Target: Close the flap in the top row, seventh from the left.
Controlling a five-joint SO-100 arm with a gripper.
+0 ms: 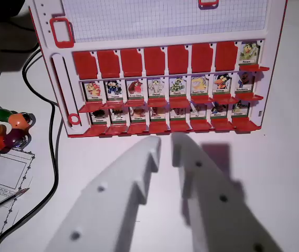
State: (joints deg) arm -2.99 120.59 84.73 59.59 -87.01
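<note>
A red-and-white flap game board (60, 79) lies on the white table ahead of me. In its far row, seven flaps show only plain red backs; the seventh from the wrist view's left (226, 55) is one of them. The eighth flap (249, 52), at the right end, shows a character picture. Every flap in the middle row (177, 86) and the near row (177, 111) shows a picture. My white gripper (166, 144) fills the lower part of the view, its tips just short of the board's near edge. The fingers stand a narrow gap apart, holding nothing.
A black cable (52, 157) runs down the table to the left of the board. Several colourful small toys (8, 128) lie at the left edge. Below them lie a printed sheet (2, 184) and a pen (5, 200). A gridded panel (165, 16) covers the board's far part.
</note>
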